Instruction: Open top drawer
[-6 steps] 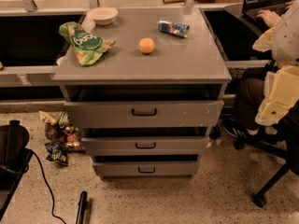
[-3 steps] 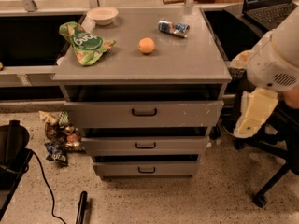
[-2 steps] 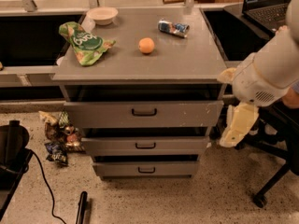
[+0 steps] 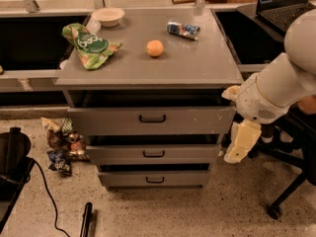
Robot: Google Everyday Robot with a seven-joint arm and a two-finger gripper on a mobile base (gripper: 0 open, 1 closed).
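The top drawer (image 4: pixel 187 121) is the widest grey front of three, with a small black centre handle (image 4: pixel 152 118) and pale specks. A dark gap shows between it and the grey cabinet top (image 4: pixel 197 58). Two narrower grey drawers (image 4: pixel 154 153) sit below it. My gripper (image 4: pixel 236 154), cream coloured, hangs down from the white arm (image 4: pixel 276 90) just off the cabinet's right side, level with the top drawer. It is right of the top drawer's handle, about level with it, and touches nothing.
On the cabinet top lie a green snack bag (image 4: pixel 89 46), an orange (image 4: pixel 154 48), a crushed can (image 4: pixel 182 29) and a white bowl (image 4: pixel 108 16). Snack packets (image 4: pixel 61 144) lie on the floor at left. An office chair base (image 4: pixel 289 191) stands at right.
The arm has swung in from the right edge, leftward and down, bringing the gripper close beside the cabinet's right side. The drawers have not moved.
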